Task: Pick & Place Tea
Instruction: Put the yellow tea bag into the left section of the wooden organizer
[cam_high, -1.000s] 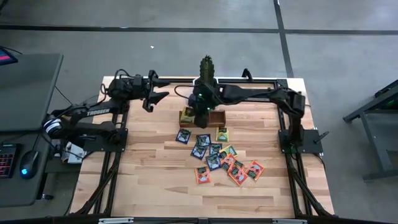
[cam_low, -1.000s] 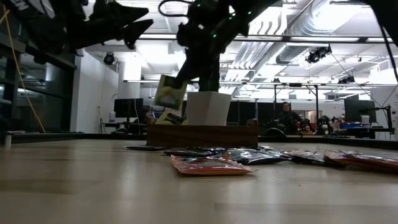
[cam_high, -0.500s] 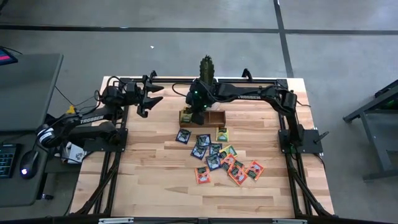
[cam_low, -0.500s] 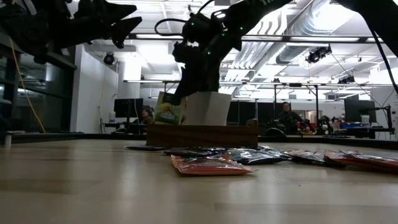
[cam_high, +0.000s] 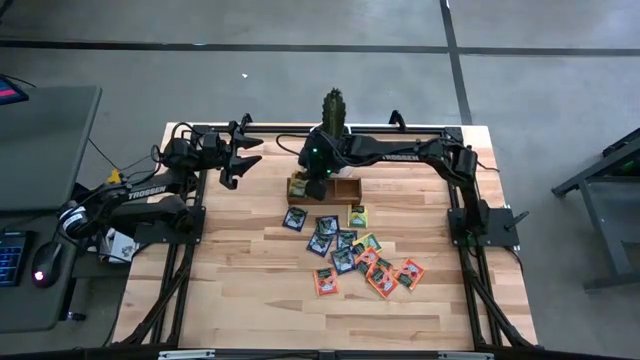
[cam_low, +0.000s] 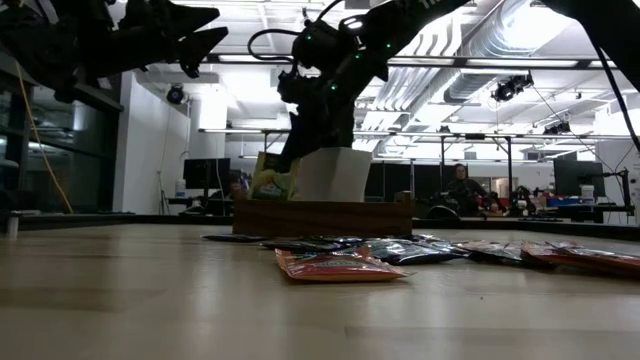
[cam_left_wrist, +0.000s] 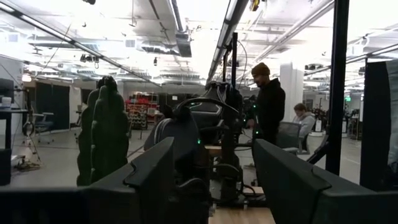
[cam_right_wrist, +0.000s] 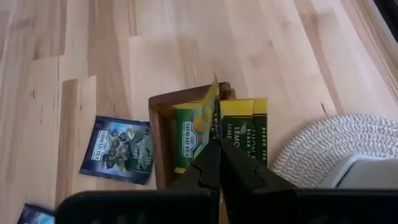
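On the wooden desk (cam_high: 240, 300), my right fingers (cam_right_wrist: 219, 163), pinched on a yellow-green sachet (cam_right_wrist: 194, 127), have lowered it into the tray (cam_high: 345, 191)'s end compartment; release comes next; left fingers (cam_high: 243, 160) wide, idle.

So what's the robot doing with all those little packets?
It's sorting tea bags. The right gripper is shut on a yellow-green tea bag and has it down in the end slot of the wooden tray, where other yellow-green ones already sit. The left gripper waits open, up near the table's back edge. More tea bags lie loose on the table.
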